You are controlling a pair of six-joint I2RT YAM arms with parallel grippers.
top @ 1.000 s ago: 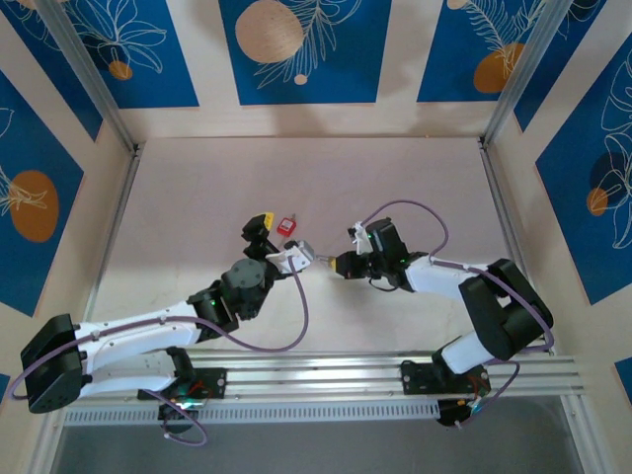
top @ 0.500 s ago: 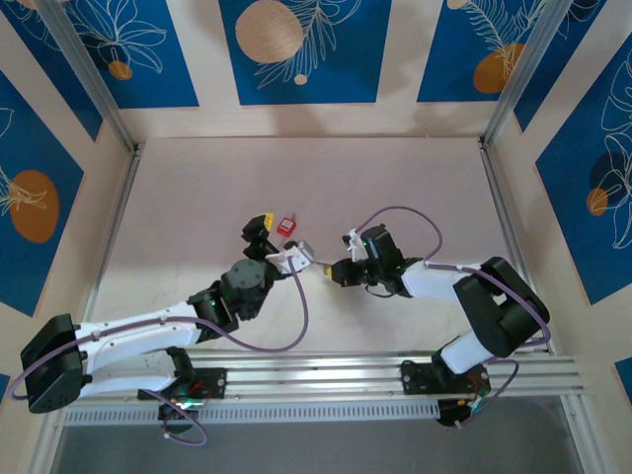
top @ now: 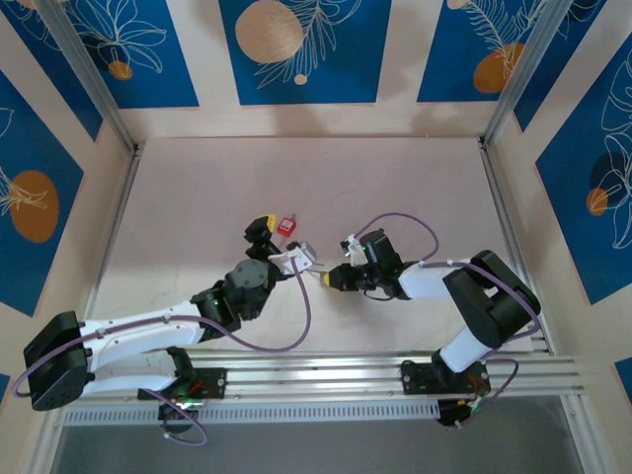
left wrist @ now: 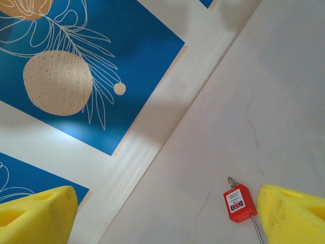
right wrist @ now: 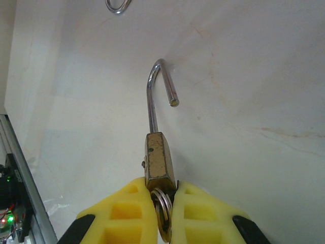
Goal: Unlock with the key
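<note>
**R gripper clamped on brass lock, shackle popped; L gripper wide, holding nothing**

Brass lock [right wrist: 159, 161] = ref pt. R gripper [right wrist: 161, 195] is pinched tight on its lower body, one yellow finger [right wrist: 122, 216] each side, and the lock sticks out fwd past the tips. Key ring [right wrist: 162, 206] is wedged btwn the fingers right under the lock. Key itself is hidden, can't tell if seated. Shackle [right wrist: 154, 94] is up out of the body: long leg in, short hooked end free over the table [right wrist: 254, 76]. Can't tell if the lock touches the table. Loose ring [right wrist: 118, 5] lies beyond the shackle, apart from it, cut by the frame edge.

Top cam: R gripper [top: 333, 279] w/ the lock is near table middle; the lock is too small to make out there. L gripper [top: 263, 229] sits left of and beyond the brass lock, near but not touching. Red lock [top: 286, 225] lies flat on the table beyond-left of the brass lock, just beside the L fingertip.

L wrist cam: L gripper [left wrist: 162, 216] has jaws wide apart, nothing btwn them. Red lock [left wrist: 238, 204] is just inside the finger at frame right [left wrist: 292, 213], white label up. A thin metal rod runs from its near end alongside that finger. Small metal bit at its far end, too small to ID. Blue panel [left wrist: 76, 76] behind.
</note>
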